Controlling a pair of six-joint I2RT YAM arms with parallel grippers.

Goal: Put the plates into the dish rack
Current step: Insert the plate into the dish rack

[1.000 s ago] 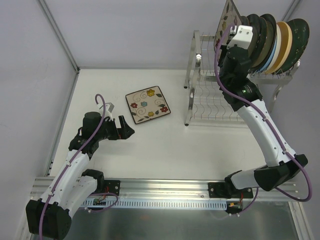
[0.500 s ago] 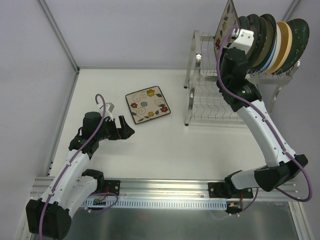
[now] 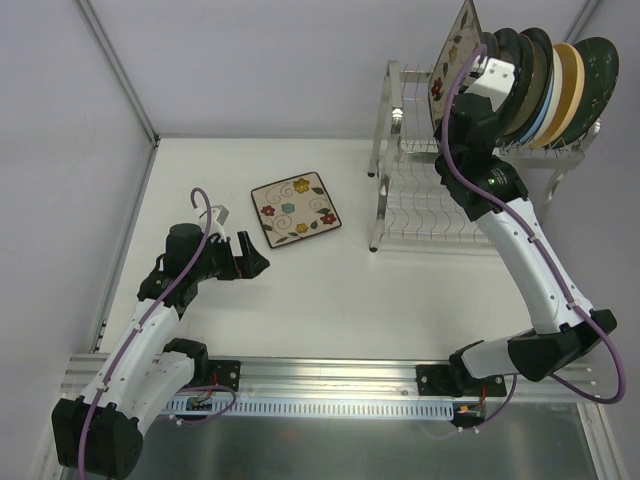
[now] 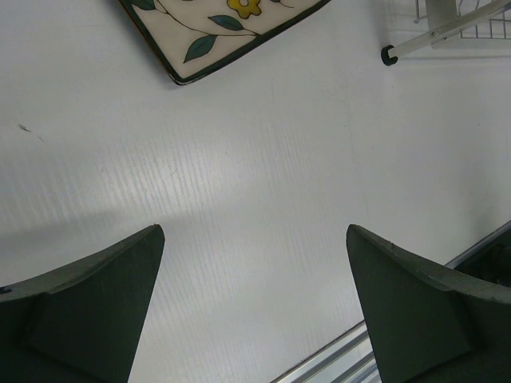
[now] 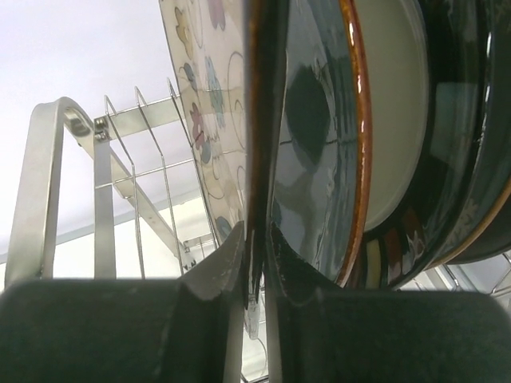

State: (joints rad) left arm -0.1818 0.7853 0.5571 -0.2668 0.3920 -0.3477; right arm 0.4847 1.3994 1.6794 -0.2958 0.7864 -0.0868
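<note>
Plates (image 3: 545, 78) stand on edge in a tight row on the upper shelf of the shiny wire rack (image 3: 420, 205). They are glossy round ones in dark, cream, pale blue and tan, with a square floral one at the left end. The right fingers (image 5: 209, 279) pinch the thin rim of this square floral plate (image 5: 315, 120). Another square plate (image 3: 294, 209), cream with painted flowers, lies flat on the matte white table (image 3: 340, 300). The left fingers (image 4: 88, 299) are spread wide above the table, holding nothing.

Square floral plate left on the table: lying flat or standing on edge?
Lying flat, face up: the floral plate shows its whole pattern from above, resting on the table.
</note>
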